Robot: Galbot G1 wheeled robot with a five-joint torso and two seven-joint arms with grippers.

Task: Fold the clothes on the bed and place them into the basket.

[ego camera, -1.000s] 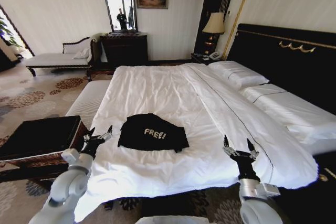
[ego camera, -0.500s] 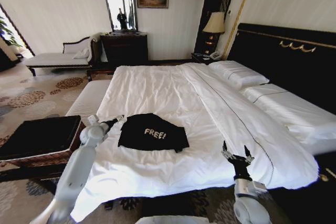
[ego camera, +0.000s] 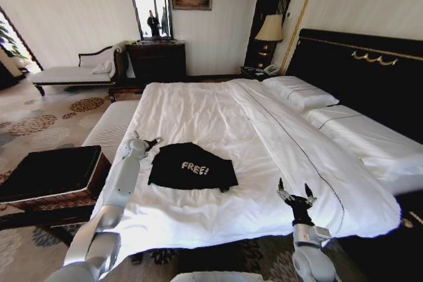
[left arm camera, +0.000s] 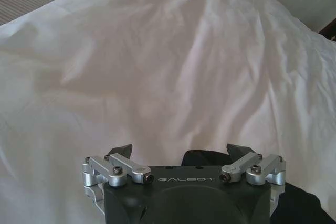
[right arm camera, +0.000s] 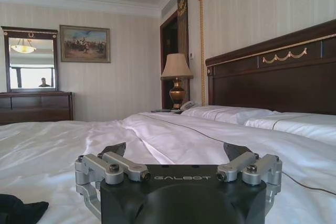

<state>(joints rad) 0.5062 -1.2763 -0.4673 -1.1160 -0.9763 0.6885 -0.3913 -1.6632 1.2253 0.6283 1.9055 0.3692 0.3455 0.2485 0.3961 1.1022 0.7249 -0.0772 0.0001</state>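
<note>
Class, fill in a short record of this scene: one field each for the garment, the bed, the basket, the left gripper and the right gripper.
Garment: black top, "FREE!" lettering up, lying on the bed
Bed: white sheets, dark headboard
Basket: brown wicker basket on a dark wooden stand at the robot's left
Left gripper: left gripper open, over the top's left edge
Right gripper: right gripper open, low at the bed's near edge

The large bed [ego camera: 218,117] is dressed in smooth white matt cloth sheets with soft creases. On it lies the small black soft cloth top [ego camera: 192,166], matt, with white printed lettering. The low brown woven wicker basket [ego camera: 92,176] has matt black lining. Both end effectors [ego camera: 147,144] [ego camera: 295,191] pair matt black housings with brushed silver metal links.
</note>
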